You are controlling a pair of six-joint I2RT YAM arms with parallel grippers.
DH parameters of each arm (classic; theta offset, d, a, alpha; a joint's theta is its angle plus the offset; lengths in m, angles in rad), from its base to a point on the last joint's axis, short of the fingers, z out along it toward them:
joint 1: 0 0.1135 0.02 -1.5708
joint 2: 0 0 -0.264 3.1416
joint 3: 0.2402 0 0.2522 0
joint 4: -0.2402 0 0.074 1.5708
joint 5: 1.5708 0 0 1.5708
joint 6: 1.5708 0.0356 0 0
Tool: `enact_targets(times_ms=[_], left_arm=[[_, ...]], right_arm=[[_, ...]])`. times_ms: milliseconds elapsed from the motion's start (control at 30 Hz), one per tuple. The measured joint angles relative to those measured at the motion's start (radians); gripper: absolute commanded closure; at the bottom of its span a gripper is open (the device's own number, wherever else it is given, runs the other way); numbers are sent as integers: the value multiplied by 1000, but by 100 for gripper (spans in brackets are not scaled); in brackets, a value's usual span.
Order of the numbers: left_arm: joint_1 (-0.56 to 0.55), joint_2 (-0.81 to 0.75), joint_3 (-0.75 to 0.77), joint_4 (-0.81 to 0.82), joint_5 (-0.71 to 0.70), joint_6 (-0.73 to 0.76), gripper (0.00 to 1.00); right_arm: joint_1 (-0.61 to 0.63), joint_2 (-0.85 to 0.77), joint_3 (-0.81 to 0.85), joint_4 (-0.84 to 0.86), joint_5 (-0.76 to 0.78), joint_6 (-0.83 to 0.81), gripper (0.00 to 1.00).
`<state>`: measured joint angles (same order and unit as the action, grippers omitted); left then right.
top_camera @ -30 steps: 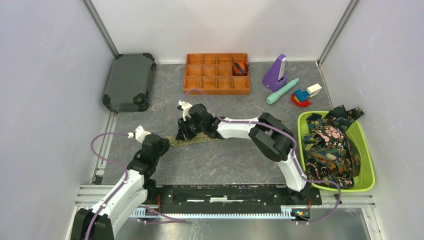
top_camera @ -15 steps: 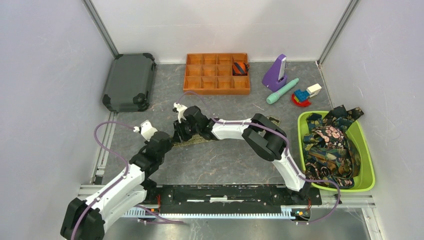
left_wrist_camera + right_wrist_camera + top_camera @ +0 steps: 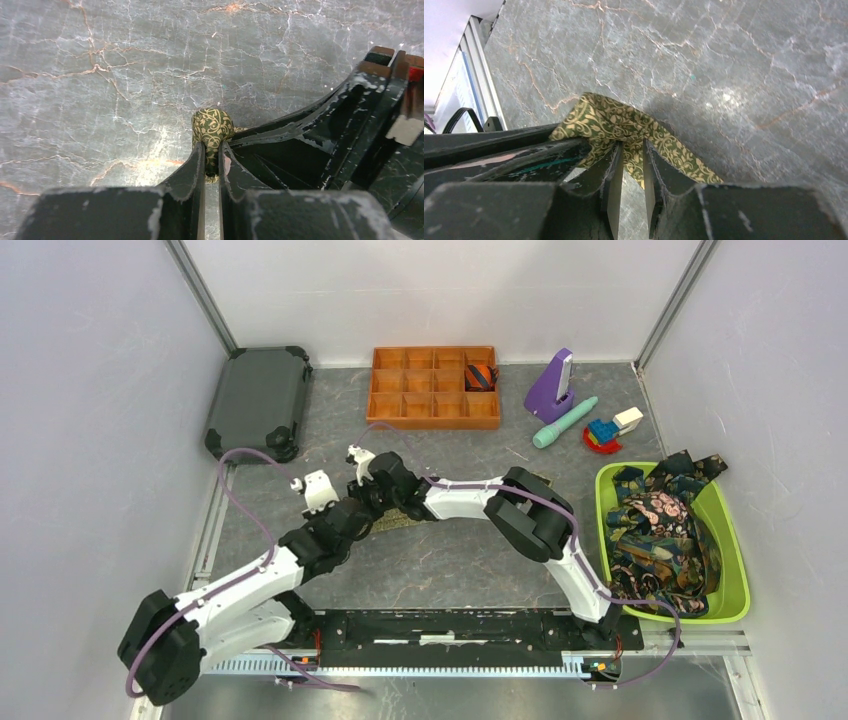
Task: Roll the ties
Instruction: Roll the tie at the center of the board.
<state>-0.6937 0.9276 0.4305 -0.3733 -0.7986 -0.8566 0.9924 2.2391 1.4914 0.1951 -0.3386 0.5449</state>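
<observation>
Arms angled inward, wrists close, left claw [image 3: 212, 152] and right claw [image 3: 630, 156] pinching olive-green tie [image 3: 600, 118]

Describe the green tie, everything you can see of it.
The green tie is olive fabric with a fine pale scroll pattern and looks soft. In the left wrist view, part of it is wound into a small rounded roll, pinched by the shut left gripper. In the right wrist view, a flat, slightly bunched stretch is clamped by the right gripper. It lies on the grey marbled table, left of centre, and from above it is mostly hidden under both grippers.
</observation>
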Motion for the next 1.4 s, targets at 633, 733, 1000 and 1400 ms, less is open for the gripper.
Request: enact_targets(times_ms=[633, 733, 1000, 1400], left_arm=[[-242, 425, 267, -231, -281, -32, 98], [-271, 532, 342, -301, -317, -71, 98], [-303, 740, 470, -425, -361, -111, 98], [-342, 890, 554, -485, -372, -111, 98]], right_arm=[[-212, -332, -468, 118, -24, 8, 73], [-245, -408, -544, 141, -27, 8, 73], [-294, -562, -716, 170, -36, 8, 73], [-369, -713, -844, 167, 0, -9, 72]])
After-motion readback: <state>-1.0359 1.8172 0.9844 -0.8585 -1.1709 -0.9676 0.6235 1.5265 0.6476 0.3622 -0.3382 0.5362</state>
